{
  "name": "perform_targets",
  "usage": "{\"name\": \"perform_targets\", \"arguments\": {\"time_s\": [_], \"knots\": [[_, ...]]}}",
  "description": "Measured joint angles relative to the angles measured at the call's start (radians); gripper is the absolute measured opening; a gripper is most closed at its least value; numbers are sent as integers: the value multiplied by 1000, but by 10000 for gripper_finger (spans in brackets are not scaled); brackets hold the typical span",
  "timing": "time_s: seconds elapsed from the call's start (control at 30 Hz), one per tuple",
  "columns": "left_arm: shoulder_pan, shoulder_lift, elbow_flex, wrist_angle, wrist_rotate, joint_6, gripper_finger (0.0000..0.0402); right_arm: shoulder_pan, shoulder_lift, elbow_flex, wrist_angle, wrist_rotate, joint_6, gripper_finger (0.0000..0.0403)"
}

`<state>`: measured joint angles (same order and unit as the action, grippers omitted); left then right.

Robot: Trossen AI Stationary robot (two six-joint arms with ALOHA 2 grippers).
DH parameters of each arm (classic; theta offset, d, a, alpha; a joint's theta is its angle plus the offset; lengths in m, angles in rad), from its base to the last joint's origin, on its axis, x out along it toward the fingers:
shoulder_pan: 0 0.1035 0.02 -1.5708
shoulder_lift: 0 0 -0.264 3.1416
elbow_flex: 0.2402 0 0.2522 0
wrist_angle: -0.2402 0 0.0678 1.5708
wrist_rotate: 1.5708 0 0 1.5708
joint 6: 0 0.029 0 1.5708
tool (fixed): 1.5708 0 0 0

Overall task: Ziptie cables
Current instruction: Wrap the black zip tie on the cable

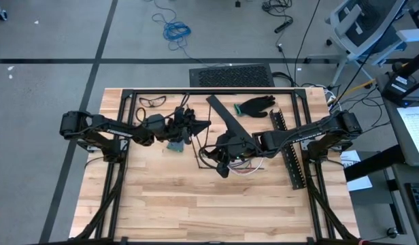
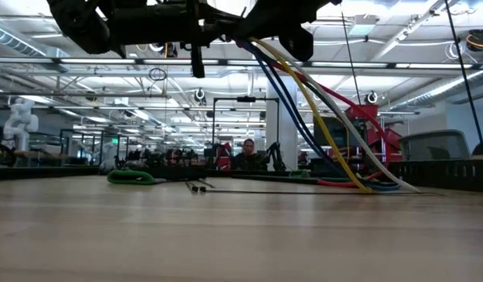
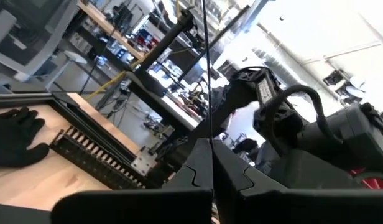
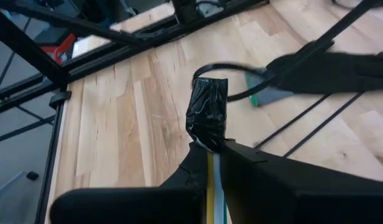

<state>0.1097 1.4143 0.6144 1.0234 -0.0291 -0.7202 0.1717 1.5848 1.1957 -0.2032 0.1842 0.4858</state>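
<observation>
My right end effector (image 4: 211, 163) was clenched on the cables (image 2: 324, 117), holding their black-taped end lifted above the bench (image 1: 162, 204) while the rest trailed down to the wood. My left end effector (image 3: 211, 163), pinched on a thin black ziptie (image 3: 205, 68), hovered just beside it, mid-bench.

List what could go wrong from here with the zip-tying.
1. The right tool pinches the cables just behind their black taped end. The rest trails down to the table, so wires may splay apart or slip out.
2. The left tool grips a thin black strip in a narrow pinch, so it may twist or slide when looped around the bundle.
</observation>
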Motion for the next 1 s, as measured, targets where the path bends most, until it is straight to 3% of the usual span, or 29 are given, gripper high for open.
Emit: {"name": "perform_targets", "arguments": {"time_s": [0.6,1.0], "knots": [[-34,0,0,6,-9,-7,0,-2,0,0,-52,-5,0,12],[-38,0,0,-31,-108,-6,0,-2,0,0,-57,-6,14,12]]}}
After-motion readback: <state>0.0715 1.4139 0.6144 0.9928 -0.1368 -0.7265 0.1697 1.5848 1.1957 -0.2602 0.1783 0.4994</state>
